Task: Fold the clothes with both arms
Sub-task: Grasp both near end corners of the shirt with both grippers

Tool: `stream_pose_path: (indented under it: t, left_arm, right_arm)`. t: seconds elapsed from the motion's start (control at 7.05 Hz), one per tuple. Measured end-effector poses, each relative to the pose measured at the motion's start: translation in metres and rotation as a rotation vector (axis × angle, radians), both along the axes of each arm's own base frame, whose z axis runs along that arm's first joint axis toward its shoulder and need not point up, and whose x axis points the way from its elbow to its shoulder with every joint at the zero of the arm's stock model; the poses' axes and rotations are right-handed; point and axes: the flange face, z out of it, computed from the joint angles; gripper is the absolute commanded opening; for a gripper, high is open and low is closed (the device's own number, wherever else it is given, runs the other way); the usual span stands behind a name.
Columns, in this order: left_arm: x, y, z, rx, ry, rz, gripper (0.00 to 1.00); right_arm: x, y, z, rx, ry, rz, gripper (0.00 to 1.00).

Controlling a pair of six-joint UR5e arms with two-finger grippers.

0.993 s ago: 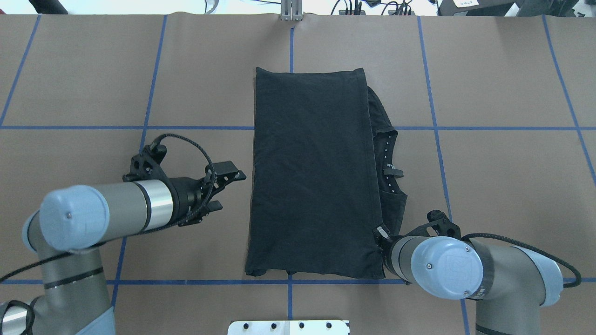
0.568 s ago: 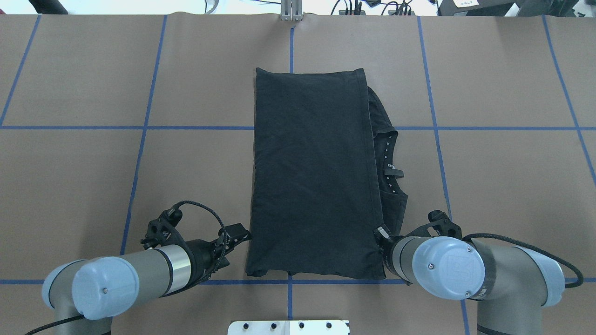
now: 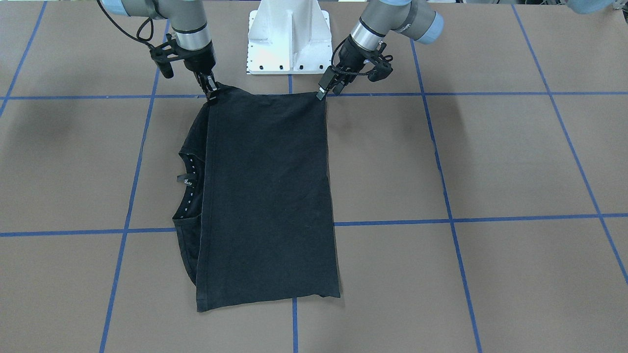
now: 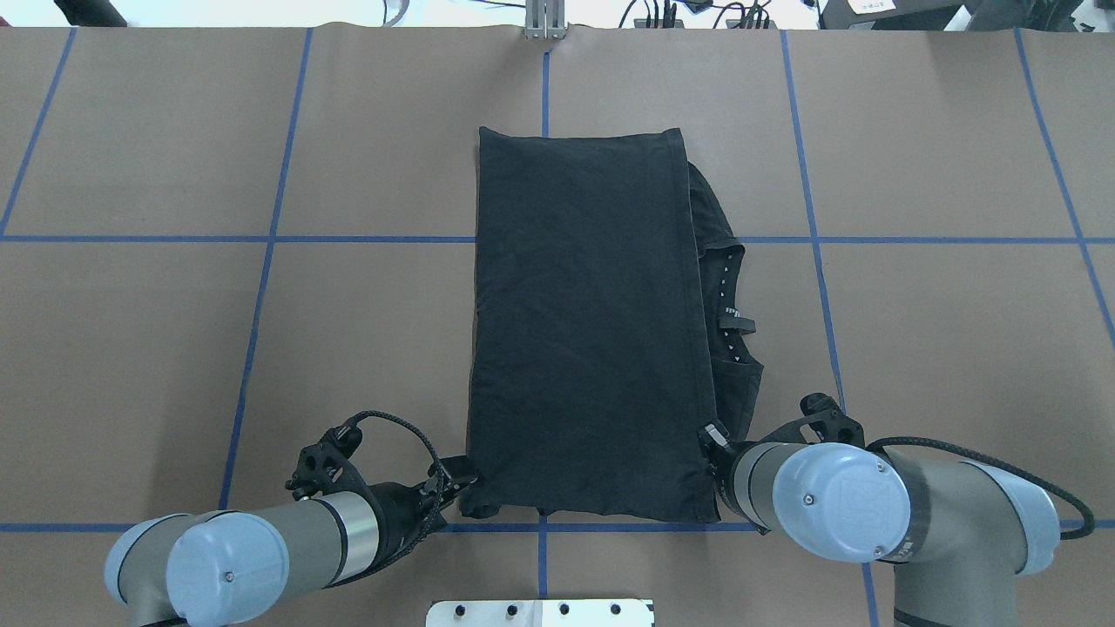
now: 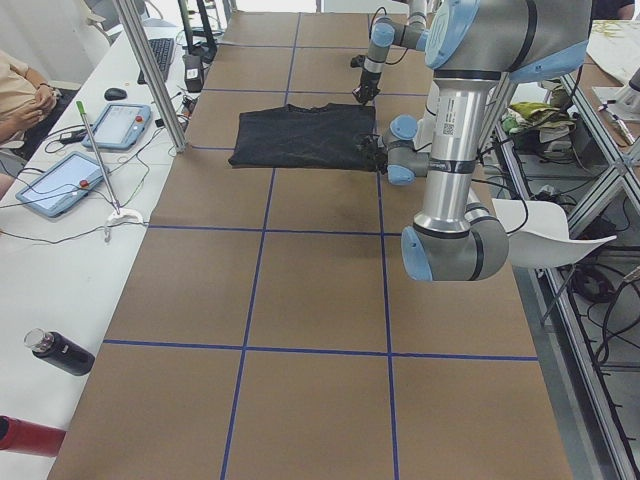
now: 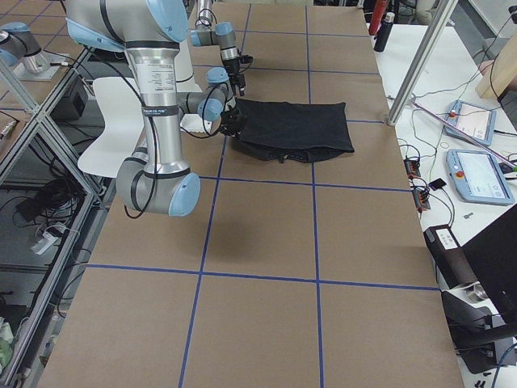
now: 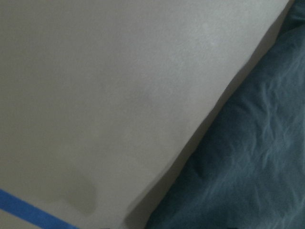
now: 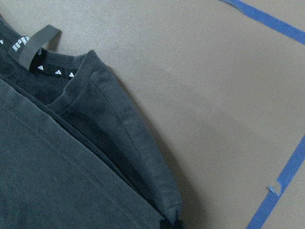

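**Both grippers at the near corners of the folded shirt**

The black T-shirt [image 4: 584, 331] lies flat near the middle of the brown table [image 4: 915, 331], folded into a tall rectangle. Its plain side faces up, and its collar [image 4: 736, 322], with a small label, pokes out along the 3 o'clock edge in the overhead view.

The left arm [image 4: 261, 549] comes in low from 8 o'clock, its forearm nearly level and its wrist aimed toward 2 o'clock. The left gripper [image 4: 462, 482] sits at the shirt's 7 o'clock corner. In the front-facing view its jaws look widely parted, with one fingertip [image 3: 321, 94] touching the cloth edge and nothing gripped. The left wrist view shows only bare table and a dark swath of fabric at 4 o'clock, with no fingers in sight.

The right arm [image 4: 836, 501] reaches in from 4 o'clock, its wrist tipped steeply down toward 10 o'clock. The right gripper [image 3: 212, 94] is at the shirt's 5 o'clock corner in the overhead view, jaws closed together on the layered hem. The corner is raised slightly off the table there. The right wrist view shows that corner running into the bottom edge.
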Motion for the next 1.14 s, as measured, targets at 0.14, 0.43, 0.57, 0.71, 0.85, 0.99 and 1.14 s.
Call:
stream_pose_path:
  t: [0.14,0.43,0.57,0.71,0.85,0.99,1.14]
  left_arm:
    - [0.0046,-0.0002,-0.0013,0.0,0.0,0.0,0.6]
    - [0.009,-0.0004,-0.0043,0.0,0.003,0.001,0.42]
    - [0.01,-0.0005,-0.0036,0.0,0.001,0.001,0.22]
    - [0.0109,-0.0006,-0.0024,-0.001,-0.001,0.001,0.03]
    - [0.0113,-0.0006,-0.0021,-0.001,-0.001,0.001,0.0]
    - [0.0108,-0.0004,-0.0027,-0.002,0.0,0.003,0.0]
    - [0.0089,-0.0003,-0.005,-0.001,0.006,0.004,0.0]
  right_arm:
    - [0.0002,0.0001,-0.0002,0.0,0.0,0.0,0.0]
    - [0.0005,0.0001,-0.0006,0.0,-0.001,0.0,0.0]
    - [0.0006,0.0002,-0.0009,0.0,-0.002,0.0,0.0]
    - [0.0006,0.0002,-0.0009,0.0,-0.002,-0.001,0.0]
    - [0.0005,0.0001,-0.0007,0.0,-0.002,-0.001,0.0]
    - [0.0005,0.0,-0.0005,0.0,-0.001,-0.002,0.0]
    - [0.0006,0.0,-0.0003,0.0,-0.001,-0.002,0.0]
